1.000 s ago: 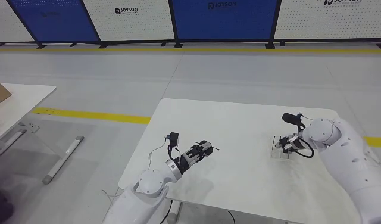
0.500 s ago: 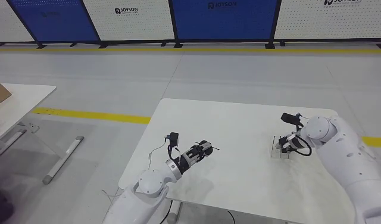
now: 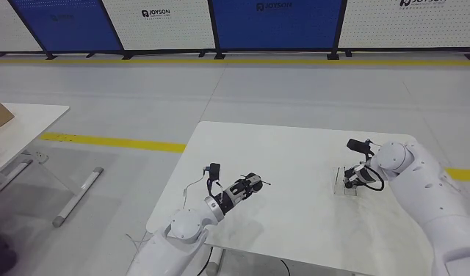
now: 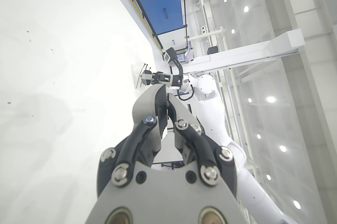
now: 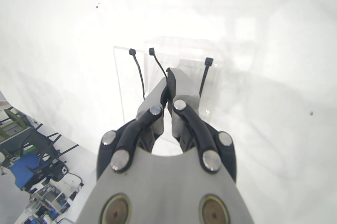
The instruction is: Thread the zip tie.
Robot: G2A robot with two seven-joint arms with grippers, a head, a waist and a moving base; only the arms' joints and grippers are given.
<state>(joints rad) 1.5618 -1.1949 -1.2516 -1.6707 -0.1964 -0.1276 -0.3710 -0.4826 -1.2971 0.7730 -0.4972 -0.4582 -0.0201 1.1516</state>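
- Three zip ties (image 5: 138, 72) stand heads-up in the clear stand (image 5: 118, 83) at mid-frame of the right wrist view. The right fingers (image 5: 181, 85) are pressed together on the strap of the middle zip tie (image 5: 152, 51), just below its head.
- First worry: that strap is thin and slick. Pull it at an angle and it may slide out of the pinch, or bend instead of lifting clear.
- Second worry: the stand looks light. If the strap binds in it, the whole stand could tip or drag across the tabletop (image 3: 294, 158) and spill the rest of them.
- Just below the middle of the top view: the left fingers (image 4: 147, 106) are together too, and they seem to pinch a thin black strip (image 3: 264, 180) that pokes out on both sides. It is likely a second tie, but it's too small to be sure.
- Third worry: the two arms sit well apart. Bringing a floppy tail to a tiny head slot leaves little margin, and any twist in either pinch would make the tip miss.
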